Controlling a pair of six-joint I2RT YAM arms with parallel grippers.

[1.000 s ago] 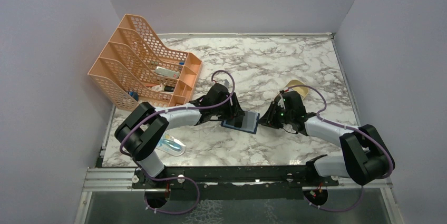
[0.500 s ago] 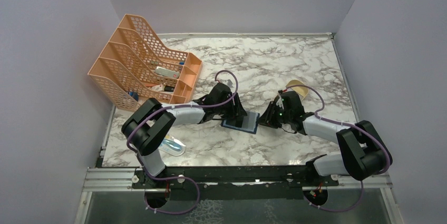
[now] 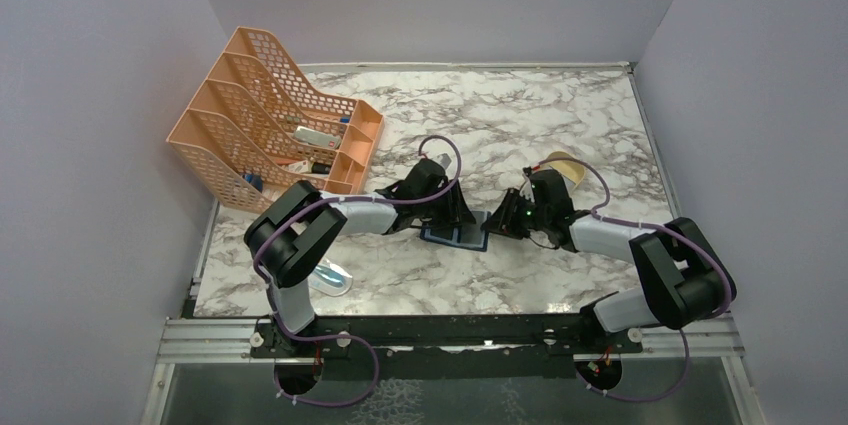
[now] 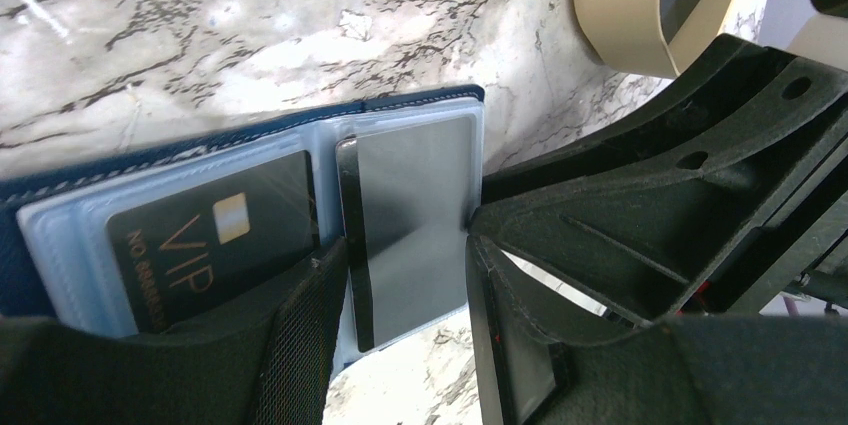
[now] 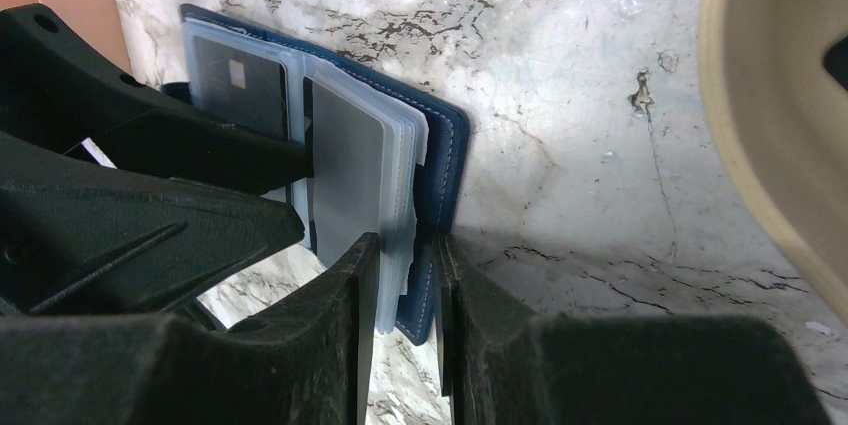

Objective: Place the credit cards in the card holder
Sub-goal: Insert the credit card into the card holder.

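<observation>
Navy holder (image 3: pixel 455 236) lies open on table (image 3: pixel 560 125), centre. My R gripper (image 5: pixel 405 245) straddles its right edge. My L gripper (image 4: pixel 405 243) has narrowed onto the grey card (image 4: pixel 415 195), over the holder's right half, beside the pocketed VIP card (image 4: pixel 215 240). Prob. nearly seated.

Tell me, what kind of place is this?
Probably a robot lab test bench. A left arm and a right arm are bolted along the near edge of a marble-patterned table, plain walls box it in, and props like an orange file rack and a navy card holder sit on it.
</observation>
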